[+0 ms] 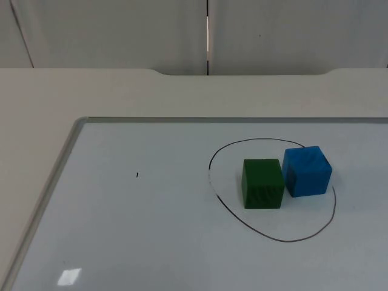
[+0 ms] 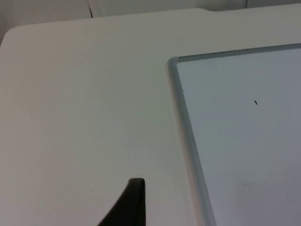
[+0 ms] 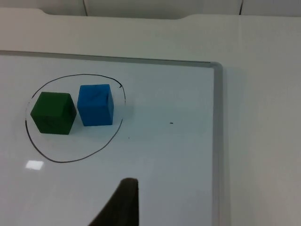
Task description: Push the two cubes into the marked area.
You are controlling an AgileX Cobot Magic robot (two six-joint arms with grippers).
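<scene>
A black fingertip of the right gripper, jaw state impossible to tell, hangs nearer than the left gripper to the green cube and blue cube, touching, inside the hand-drawn black oval.

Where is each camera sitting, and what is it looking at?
Top view: fixed above, looking down and forward at the whiteboard, with green cube and blue cube inside the drawn ring.
Left wrist view: on the left arm, facing the board's corner; one black fingertip shows.
Right wrist view: on the right arm, facing both cubes; one fingertip shows.
Top and right wrist views share the cubes and ring.
</scene>
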